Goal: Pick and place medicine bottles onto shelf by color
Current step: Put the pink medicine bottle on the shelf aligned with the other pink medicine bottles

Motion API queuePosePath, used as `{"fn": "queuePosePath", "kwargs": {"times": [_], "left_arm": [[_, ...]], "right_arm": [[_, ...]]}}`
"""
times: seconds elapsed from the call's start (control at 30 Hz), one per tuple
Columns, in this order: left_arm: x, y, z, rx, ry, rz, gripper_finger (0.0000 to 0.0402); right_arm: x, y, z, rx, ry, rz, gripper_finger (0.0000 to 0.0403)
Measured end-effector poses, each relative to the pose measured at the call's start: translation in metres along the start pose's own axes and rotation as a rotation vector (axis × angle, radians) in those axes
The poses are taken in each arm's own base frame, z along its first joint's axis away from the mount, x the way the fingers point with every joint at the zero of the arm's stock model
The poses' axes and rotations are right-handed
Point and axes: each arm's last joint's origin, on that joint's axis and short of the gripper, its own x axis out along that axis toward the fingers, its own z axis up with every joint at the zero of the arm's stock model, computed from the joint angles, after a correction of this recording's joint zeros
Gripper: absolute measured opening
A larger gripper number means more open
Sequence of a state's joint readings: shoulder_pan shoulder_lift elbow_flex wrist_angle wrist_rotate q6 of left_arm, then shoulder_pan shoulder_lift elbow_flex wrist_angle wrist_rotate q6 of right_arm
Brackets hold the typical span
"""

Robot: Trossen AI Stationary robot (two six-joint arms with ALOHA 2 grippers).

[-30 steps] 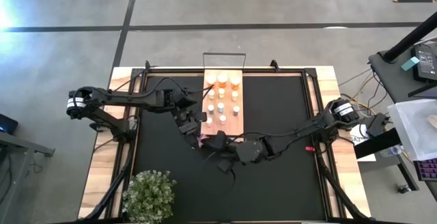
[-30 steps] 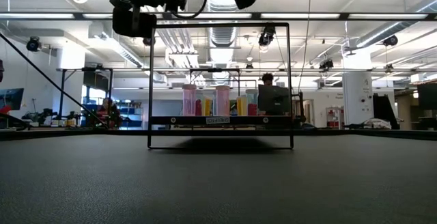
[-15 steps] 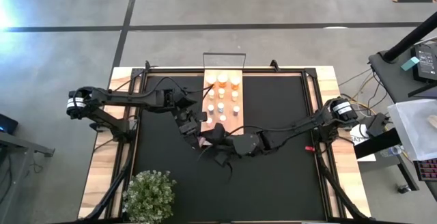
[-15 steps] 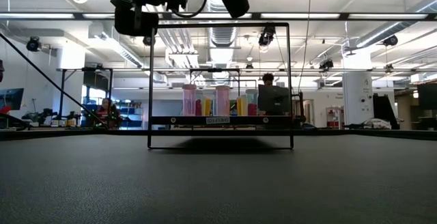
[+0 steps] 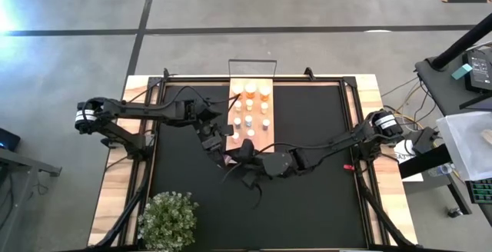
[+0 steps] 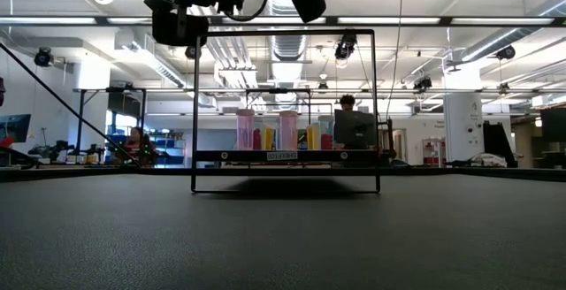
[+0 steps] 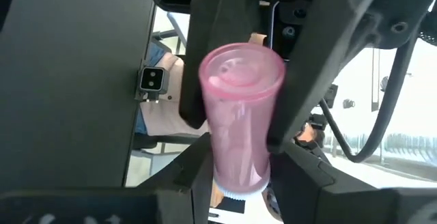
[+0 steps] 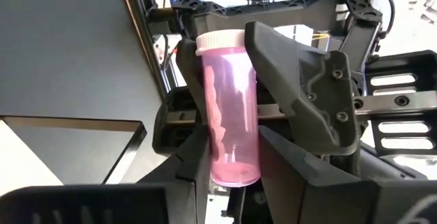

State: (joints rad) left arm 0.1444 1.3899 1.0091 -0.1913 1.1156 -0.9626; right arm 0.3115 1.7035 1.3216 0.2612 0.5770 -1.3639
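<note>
A slim pink bottle (image 7: 240, 121) with a white cap is held in the air between my two grippers, just off the near end of the light-wood shelf (image 5: 251, 121). My left gripper (image 5: 224, 154) comes from the table's left and my right gripper (image 5: 243, 153) from its right. Both are closed on the bottle. It also shows in the right wrist view (image 8: 229, 108). Several white-capped bottles stand on the shelf, amber ones (image 5: 250, 91) at its far end. In the low view, pink (image 6: 245, 129) and amber (image 6: 268, 138) bottles stand on the shelf board (image 6: 285, 156). My left gripper pinches the bottle's cap end (image 7: 235, 183) between its two fingers. The fingers lie along the bottle, whose closed base points away from them. The bottle is lifted clear of the mat. My right gripper has the bottle's base end (image 8: 235, 166) between its two fingers, one against each side. The fingers lie along the bottle and come from the side opposite my left gripper. The white cap (image 8: 220, 41) points away, between the left gripper's fingers (image 8: 287, 74).
A potted plant (image 5: 167, 220) stands at the near left corner. A small red bit (image 5: 348, 167) lies at the mat's right edge. The shelf's black wire frame (image 6: 375, 104) rises above the board. Black mat lies to the left and right of the shelf.
My right gripper has moved toward the table's left and a little toward the far edge, up to my left gripper and the pink bottle it holds. My left gripper and the bottle have stayed nearly where they were.
</note>
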Motion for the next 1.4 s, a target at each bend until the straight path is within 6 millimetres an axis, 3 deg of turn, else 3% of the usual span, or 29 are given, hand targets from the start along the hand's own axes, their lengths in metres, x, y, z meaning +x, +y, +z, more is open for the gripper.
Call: {"fn": "queuePosePath", "kwargs": {"times": [0.33,0.87,1.17,1.4], "left_arm": [[0.000,-0.001,0.002,0.031,-0.026,0.001,0.0114],[-0.009,0.002,0.008,0.027,-0.113,0.039,0.0171],[-0.017,0.004,0.012,0.021,-0.143,0.043,0.0183],[-0.022,0.005,0.014,0.072,-0.155,0.046,0.0183]], "right_arm": [[0.000,0.002,-0.001,0.023,0.023,0.016,0.0092],[-0.010,-0.001,-0.009,0.040,0.104,0.075,0.0091],[-0.049,-0.026,-0.032,0.177,0.209,0.163,0.0091],[-0.091,-0.051,-0.070,0.488,0.223,0.261,0.0091]]}}
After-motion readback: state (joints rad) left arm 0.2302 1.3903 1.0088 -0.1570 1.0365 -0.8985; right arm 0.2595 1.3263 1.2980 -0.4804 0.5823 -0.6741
